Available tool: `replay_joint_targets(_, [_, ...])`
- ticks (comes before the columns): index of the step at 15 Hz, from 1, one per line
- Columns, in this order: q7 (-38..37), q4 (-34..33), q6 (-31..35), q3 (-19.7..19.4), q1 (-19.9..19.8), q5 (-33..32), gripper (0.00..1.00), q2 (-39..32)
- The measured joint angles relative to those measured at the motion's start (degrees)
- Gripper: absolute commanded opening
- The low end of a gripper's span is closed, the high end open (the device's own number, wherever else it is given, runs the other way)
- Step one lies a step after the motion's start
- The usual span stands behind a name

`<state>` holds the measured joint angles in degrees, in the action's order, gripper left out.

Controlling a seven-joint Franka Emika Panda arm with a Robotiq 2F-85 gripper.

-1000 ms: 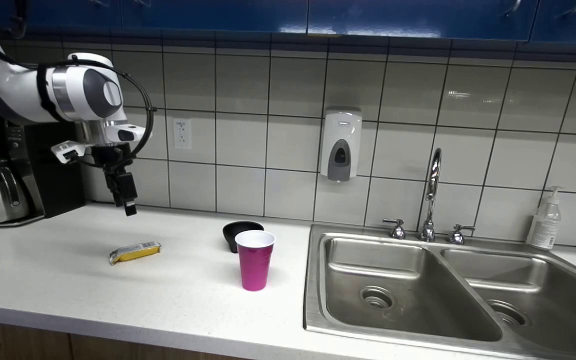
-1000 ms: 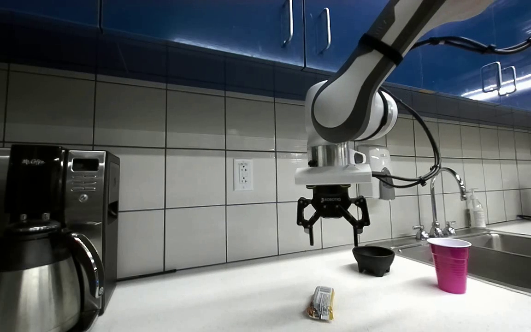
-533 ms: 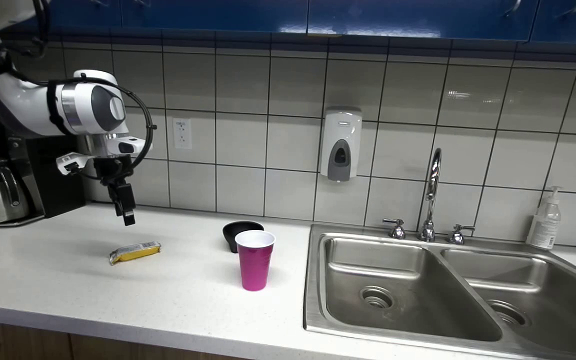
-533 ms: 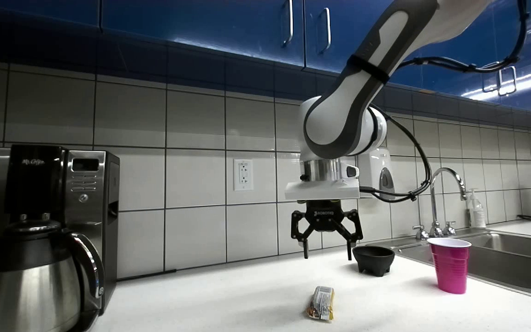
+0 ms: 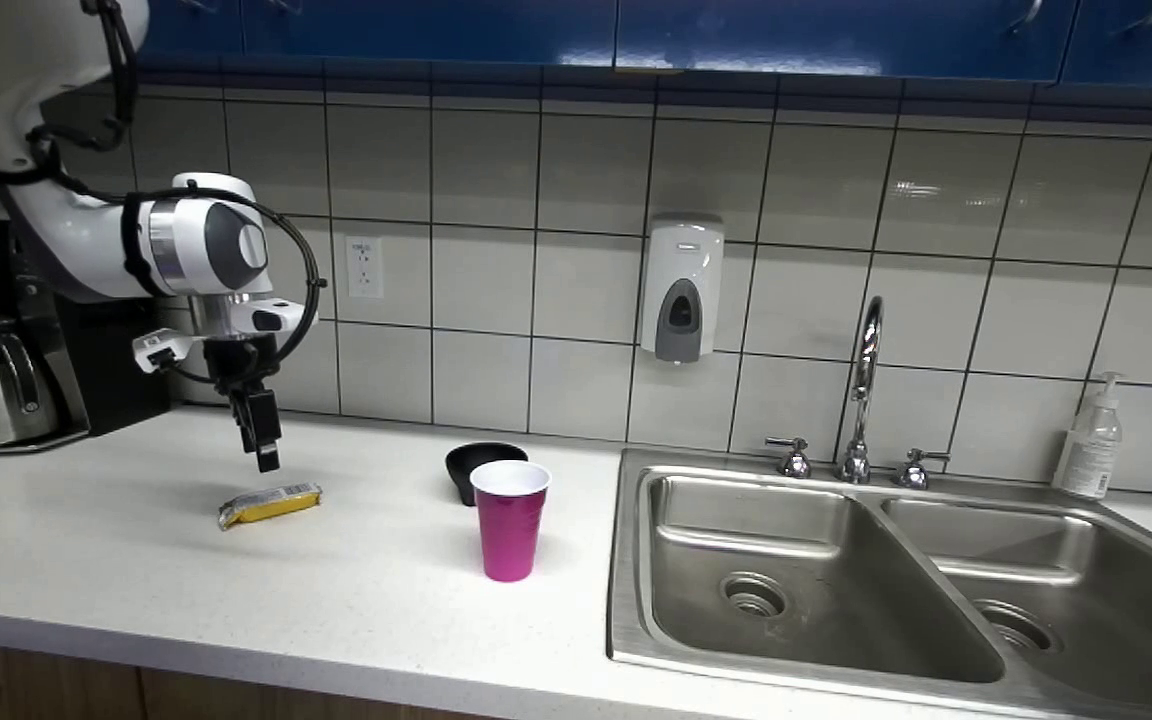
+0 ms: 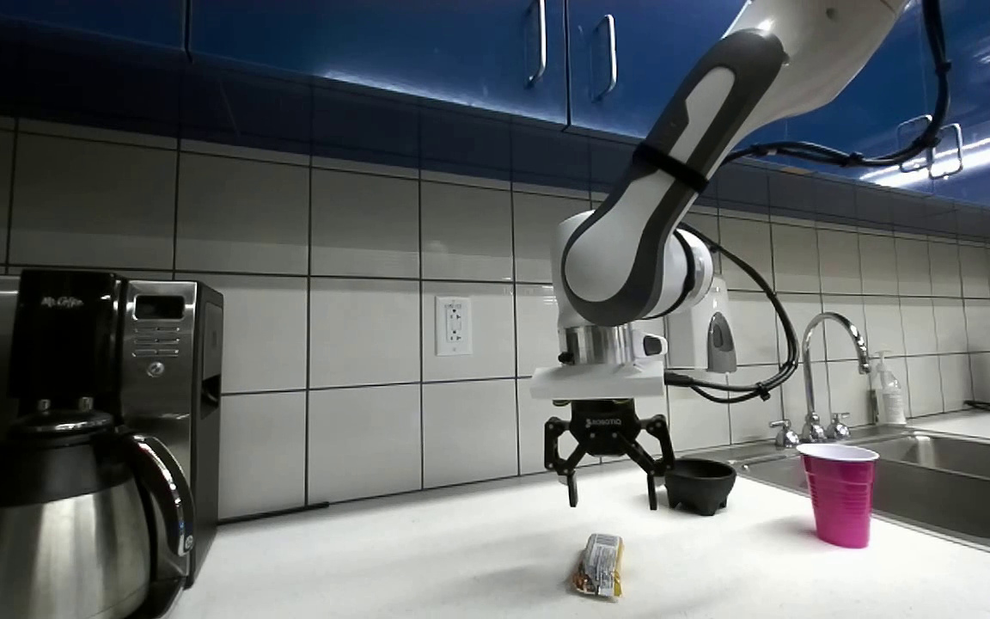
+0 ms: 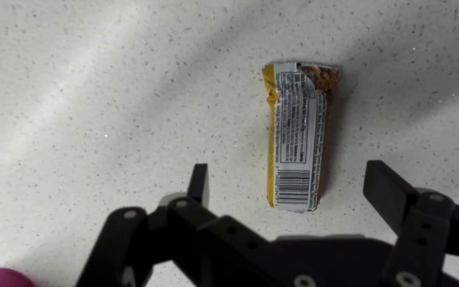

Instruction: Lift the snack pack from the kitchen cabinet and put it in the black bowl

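My arm (image 6: pixel 658 198) is bent, with the gripper (image 6: pixel 613 500) pointing down, its fingers (image 7: pixel 389 195) wide apart. The snack pack (image 7: pixel 297 139) lies below it on the white counter (image 5: pixel 366 610). In an exterior view, the pink cup (image 5: pixel 511 530) hides part of the black bowl (image 5: pixel 464 475). I can't see the bottom inside either.

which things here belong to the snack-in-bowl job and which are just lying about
For the job:
snack pack
counter, which the pack lies on
black bowl
jaws, open, holding nothing

Just lying about or fixed:
pink cup
coffee maker
pump bottle
sink
tap
wall dispenser
blue cupboards
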<state>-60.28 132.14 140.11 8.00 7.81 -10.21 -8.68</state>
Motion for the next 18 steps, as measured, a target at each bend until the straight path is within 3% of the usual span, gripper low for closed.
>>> replay_joint_targets(18, [0.0, -5.42, 0.75, -4.29, 3.76, 0.02, 1.0, -9.91])
